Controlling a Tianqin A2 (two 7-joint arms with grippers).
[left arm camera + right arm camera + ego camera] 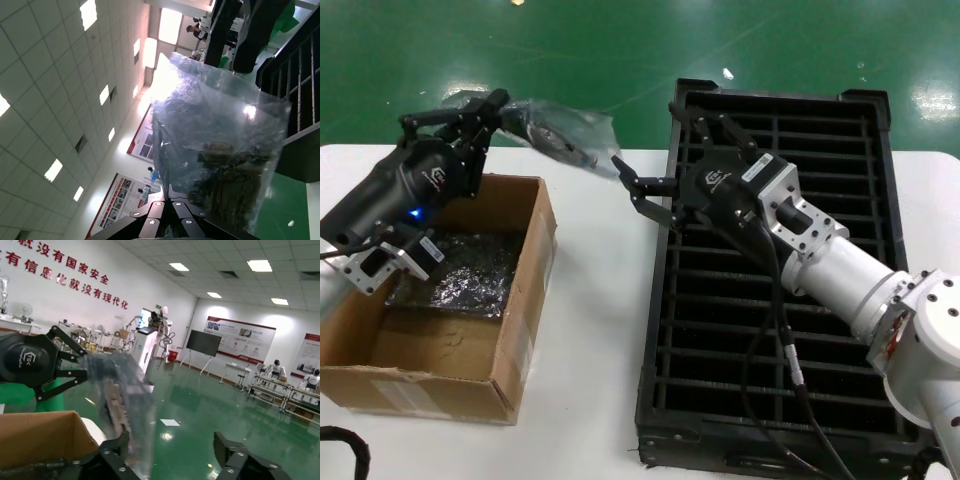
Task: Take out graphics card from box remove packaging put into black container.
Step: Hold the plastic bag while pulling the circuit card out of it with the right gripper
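Box [440, 330] sits below the left end effector [492, 108] gripping the packaging [560, 135]; right end effector [665, 170] spread beside it.

Open white table [590, 330] between the box [520, 330] and the black container [770, 300], wide enough for passage. Above that lane, blocked by the packaging [560, 130], stretched from the left gripper [485, 115] toward the right gripper [655, 170], with jaws spread just beside the bag's corner. Inside the box, more crinkled bags [470, 270] covering the far half, bare cardboard nearer
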